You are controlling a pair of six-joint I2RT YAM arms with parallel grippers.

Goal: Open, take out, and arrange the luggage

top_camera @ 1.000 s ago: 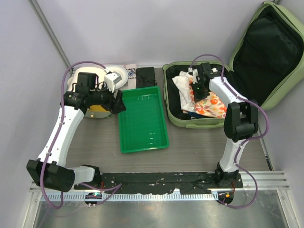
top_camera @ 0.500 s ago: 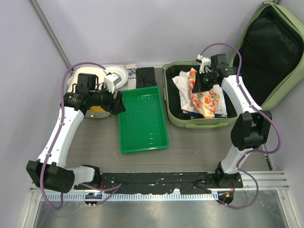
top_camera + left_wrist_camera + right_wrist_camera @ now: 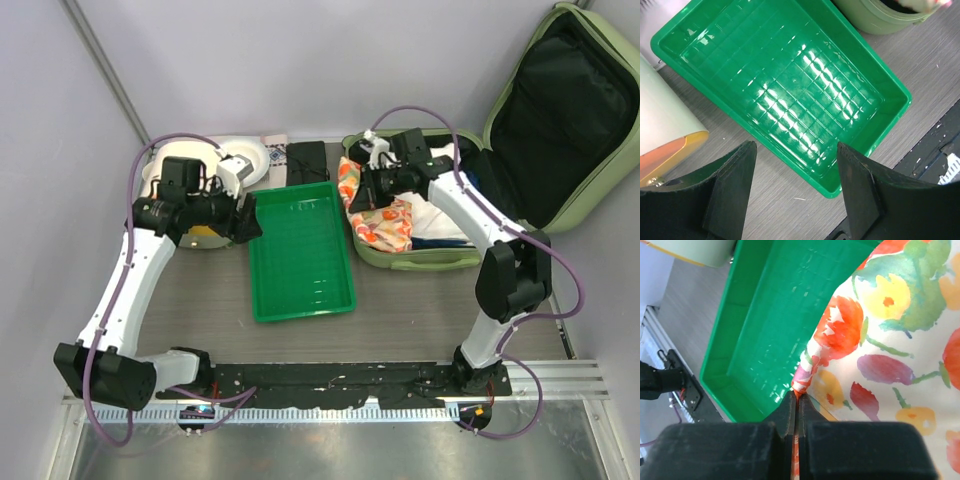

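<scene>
The left pincer (image 3: 794,150) hung with its fingers spread wide and nothing between them. The green tray (image 3: 790,90) lay on the counter (image 3: 940,65) just below and ahead of it. The cream-and-orange container (image 3: 660,120) sat close at its side.

The right pincer (image 3: 797,401) was pinched tight on a fold of floral cloth (image 3: 880,340). The tray's bare floor showed below and to its left. The luggage (image 3: 420,258) lay open under this pincer and stretched away to its right. The pincer hovered above the luggage wall nearest the tray, and the cloth draped down across that wall. Further right of the pincer, a white cloth (image 3: 440,212) lay inside the base. Farthest from it, the lid (image 3: 560,100) leaned back with its black lining showing.

Half a second earlier the right pincer had been over the middle of the base, the cloth dangling inside. It had since carried the cloth leftward to the tray-side wall. The left pincer had not shifted.
</scene>
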